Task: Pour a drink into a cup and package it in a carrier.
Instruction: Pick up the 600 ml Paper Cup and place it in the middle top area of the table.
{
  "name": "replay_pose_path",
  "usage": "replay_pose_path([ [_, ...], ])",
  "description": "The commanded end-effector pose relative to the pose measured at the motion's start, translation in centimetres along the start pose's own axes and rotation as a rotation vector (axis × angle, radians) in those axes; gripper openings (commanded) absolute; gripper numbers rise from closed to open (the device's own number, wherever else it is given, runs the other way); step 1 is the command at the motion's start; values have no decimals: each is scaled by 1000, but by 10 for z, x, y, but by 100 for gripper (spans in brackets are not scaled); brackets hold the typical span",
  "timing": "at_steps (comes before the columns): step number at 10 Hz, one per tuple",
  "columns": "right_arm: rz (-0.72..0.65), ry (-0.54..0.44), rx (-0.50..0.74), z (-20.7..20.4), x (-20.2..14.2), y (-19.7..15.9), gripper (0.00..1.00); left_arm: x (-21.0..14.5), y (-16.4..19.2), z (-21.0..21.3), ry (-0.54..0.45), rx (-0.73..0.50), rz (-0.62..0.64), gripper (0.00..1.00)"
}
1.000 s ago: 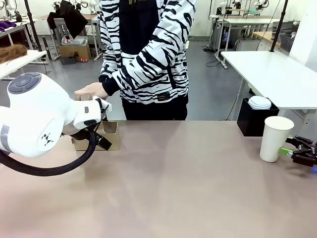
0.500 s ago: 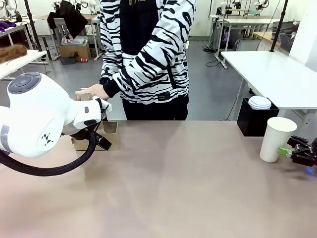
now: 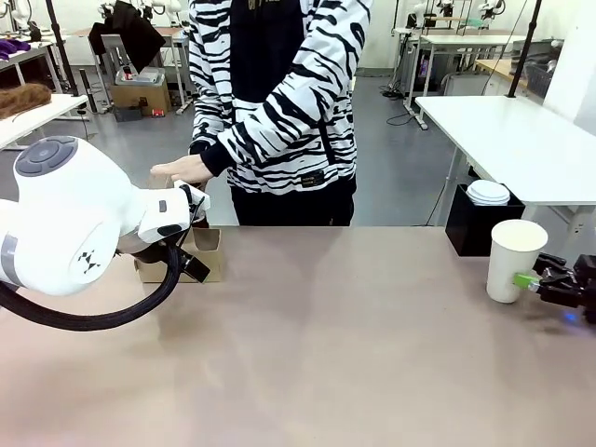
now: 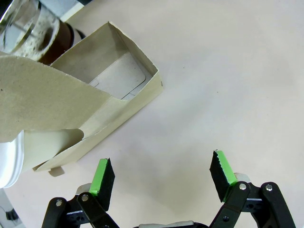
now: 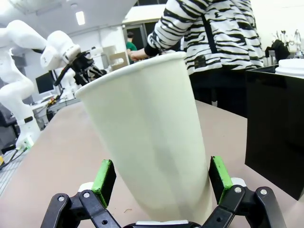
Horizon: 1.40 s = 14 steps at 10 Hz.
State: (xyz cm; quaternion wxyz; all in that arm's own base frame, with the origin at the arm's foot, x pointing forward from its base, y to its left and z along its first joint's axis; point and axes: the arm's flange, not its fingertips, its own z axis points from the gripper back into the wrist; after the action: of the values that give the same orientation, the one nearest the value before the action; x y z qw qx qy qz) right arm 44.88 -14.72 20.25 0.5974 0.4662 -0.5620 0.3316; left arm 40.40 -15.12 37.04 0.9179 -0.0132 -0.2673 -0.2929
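A tall white paper cup [image 3: 515, 259] stands at the table's right end. My right gripper [image 3: 527, 280] is open with its green pads [image 5: 104, 179] either side of the cup's base [image 5: 156, 142]. The brown cardboard carrier [image 3: 207, 253] sits at the far left, partly behind my left arm. In the left wrist view the carrier [image 4: 109, 80] lies just beyond my open left gripper [image 4: 161, 173], which holds nothing. The glass pot with the dark drink [image 4: 35, 31] stands behind the carrier. A person's hand [image 3: 183, 169] hovers over the carrier.
The person in a striped top [image 3: 279, 102] stands at the far edge. A black box with white lids [image 3: 486, 207] sits on the table's far right edge. A pale rounded shape [image 4: 47, 142] shows at the carrier's near slot.
My right gripper has slid left so its pads flank the cup's base, and the cup has shifted slightly left. The person's hand has drifted a little to the right. My left arm has stayed still.
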Motion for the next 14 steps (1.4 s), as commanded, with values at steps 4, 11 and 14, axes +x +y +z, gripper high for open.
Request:
replay_pose_path([
  [4,-18,41,-28,-16,1,-25,100,0,0,0,-1,-1,0,100],
  [11,-58,70,7,-22,5,-28,81,0,0,0,-1,-1,0,100],
  [14,-28,48,4,-24,1,-24,81,0,0,0,-1,-1,0,100],
])
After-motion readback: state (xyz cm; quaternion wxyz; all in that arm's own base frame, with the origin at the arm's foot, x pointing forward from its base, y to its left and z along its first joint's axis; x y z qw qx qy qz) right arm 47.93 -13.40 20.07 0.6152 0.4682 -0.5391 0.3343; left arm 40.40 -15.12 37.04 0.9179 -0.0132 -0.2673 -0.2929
